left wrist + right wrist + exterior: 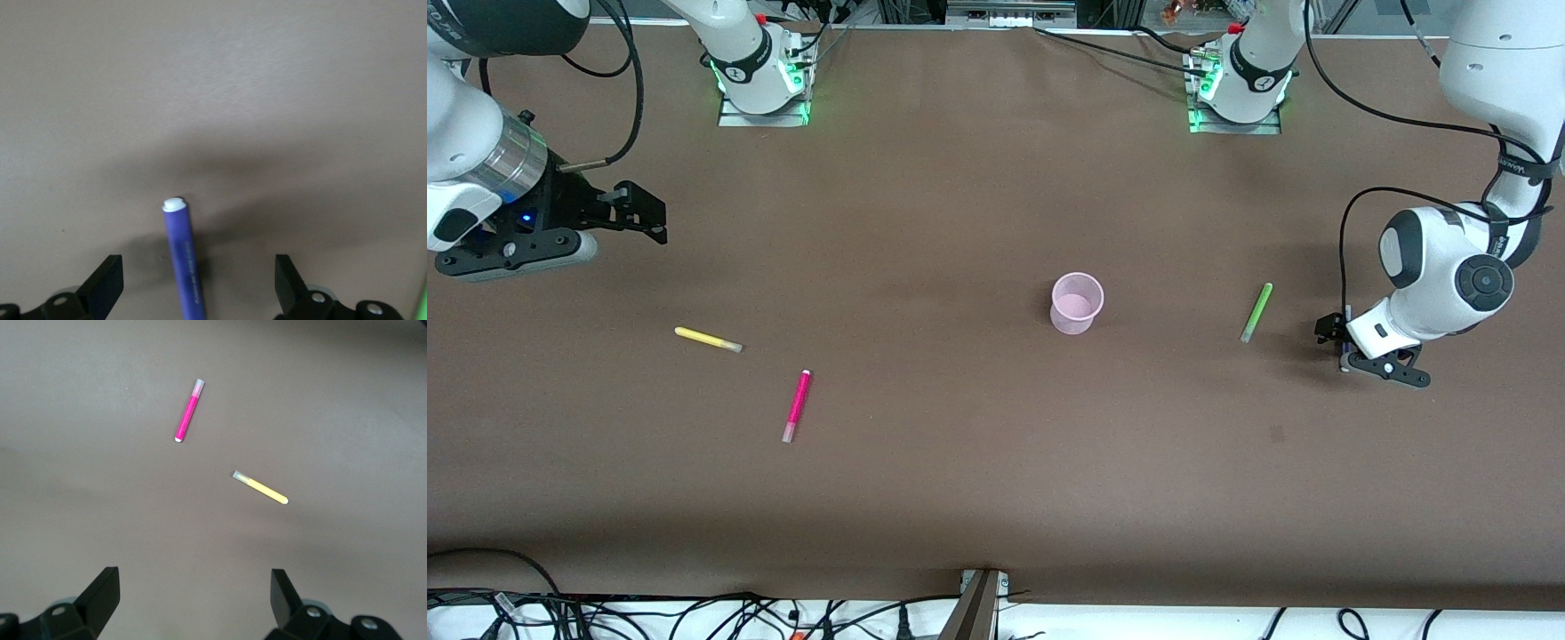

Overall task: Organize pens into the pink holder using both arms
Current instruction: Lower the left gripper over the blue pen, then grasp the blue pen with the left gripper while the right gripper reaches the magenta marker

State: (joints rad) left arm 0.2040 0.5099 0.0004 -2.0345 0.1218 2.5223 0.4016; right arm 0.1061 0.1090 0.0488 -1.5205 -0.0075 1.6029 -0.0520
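Observation:
The pink holder (1077,303) stands upright near the table's middle. The green pen (1256,312) lies between it and my left gripper (1338,342), which is low over the table, open, with the purple pen (183,260) lying between its spread fingers (199,272), untouched. In the front view that pen is almost hidden under the gripper. The yellow pen (708,340) and the magenta pen (796,406) lie toward the right arm's end; both show in the right wrist view, yellow (260,487) and magenta (189,411). My right gripper (645,213) is open, empty, up above the table (193,583).
The brown table (960,462) is bare apart from the pens and holder. Both arm bases (760,76) stand along the edge farthest from the front camera. Cables hang along the nearest edge.

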